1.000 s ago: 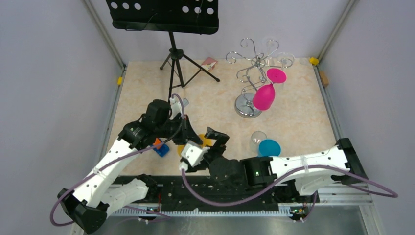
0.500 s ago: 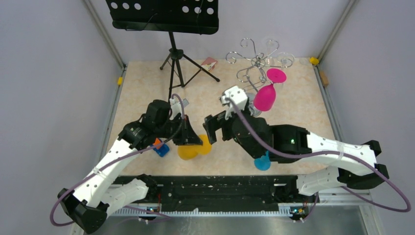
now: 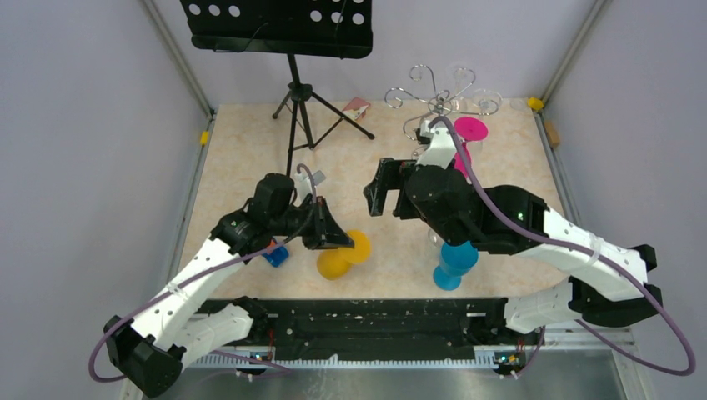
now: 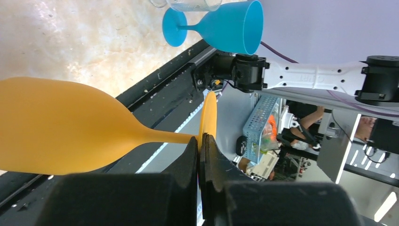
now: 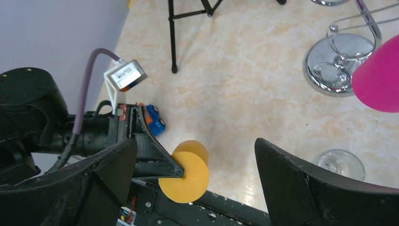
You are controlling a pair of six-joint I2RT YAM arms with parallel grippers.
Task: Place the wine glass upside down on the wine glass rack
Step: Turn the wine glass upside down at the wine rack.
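The yellow wine glass (image 3: 340,257) is upside down in my left gripper (image 3: 336,239), which is shut on its foot by the stem (image 4: 209,110); the bowl (image 4: 61,127) points down towards the table. My right gripper (image 3: 388,188) is open and empty, hovering above the table's middle; its view looks down on the yellow foot (image 5: 184,178) between its spread fingers (image 5: 108,174). The chrome wine glass rack (image 3: 433,104) stands at the back right, its round base (image 5: 336,63) in the right wrist view. A pink glass (image 3: 468,133) hangs on it upside down.
A blue wine glass (image 3: 454,262) and a clear glass (image 5: 339,165) stand near the front right. A small blue toy car (image 3: 273,254) lies by the left arm. A black tripod music stand (image 3: 296,92) stands at the back left.
My right arm has swung up from the front edge to over the table's middle, towards the rack. My left gripper has shifted slightly right with the yellow glass.
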